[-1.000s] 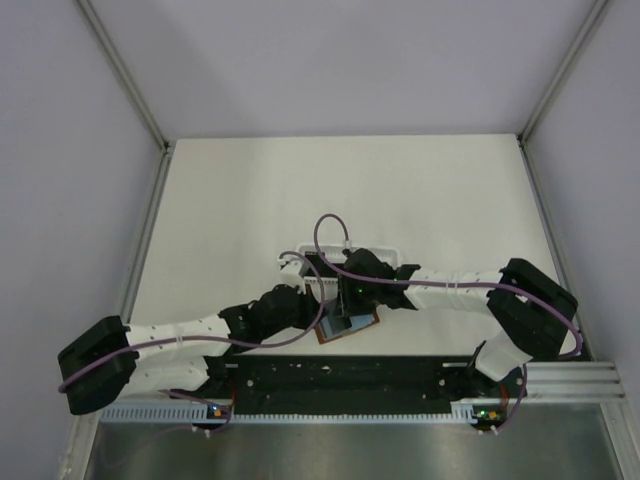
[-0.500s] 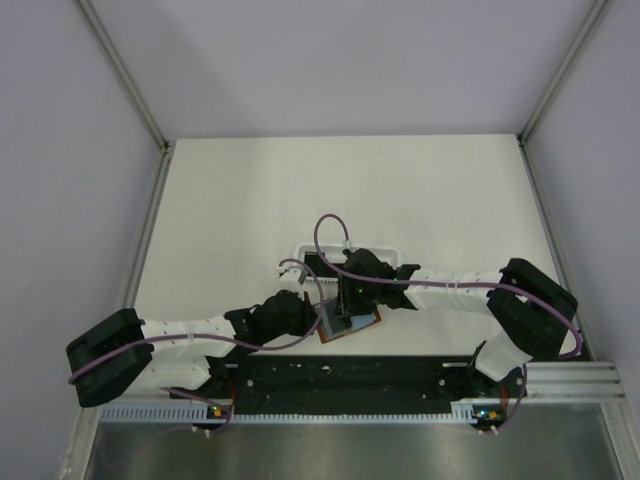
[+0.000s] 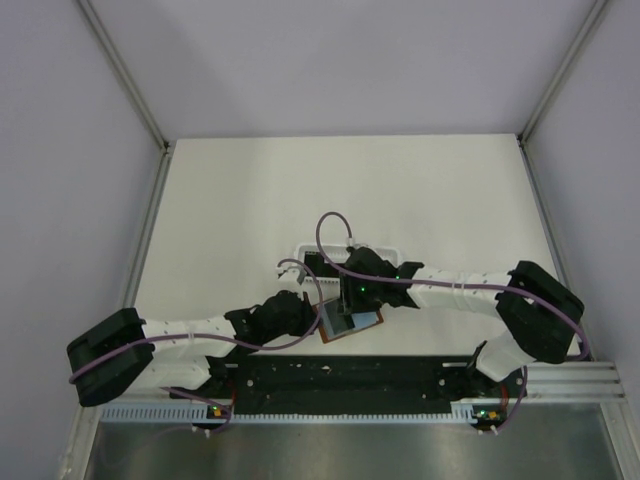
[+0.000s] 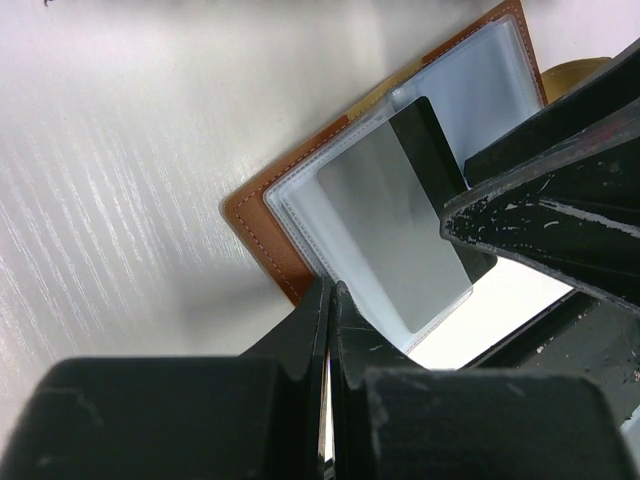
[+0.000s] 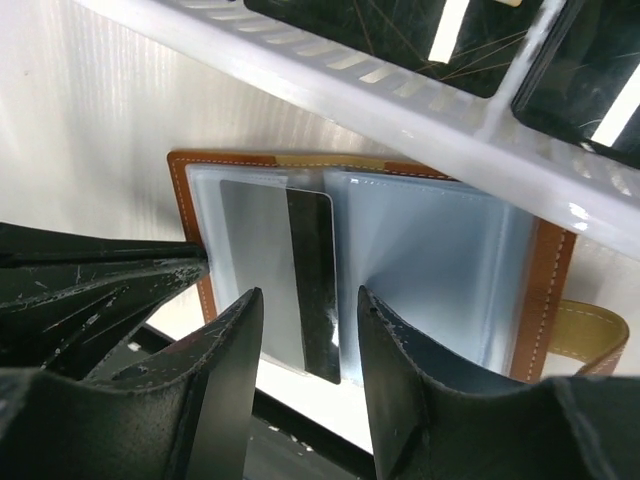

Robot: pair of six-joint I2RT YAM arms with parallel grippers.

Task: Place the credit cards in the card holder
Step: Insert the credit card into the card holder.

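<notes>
The brown card holder lies open on the table just in front of the arm bases, its clear bluish pockets up. One credit card, grey with a black stripe, sits partly inside the left pocket. My right gripper is open, a finger on each side of the card's protruding end with a gap at both. My left gripper is shut, its tips resting on the holder's near brown edge. More black credit cards lie in the white basket.
A white slotted plastic basket stands right behind the card holder, partly under the right arm in the top view. The black base rail runs close in front of the holder. The holder's clasp tab sticks out to one side.
The right gripper's jaws have widened and now straddle the card, which stays in the pocket. The left arm drew back a little earlier and has since held still, shut.
</notes>
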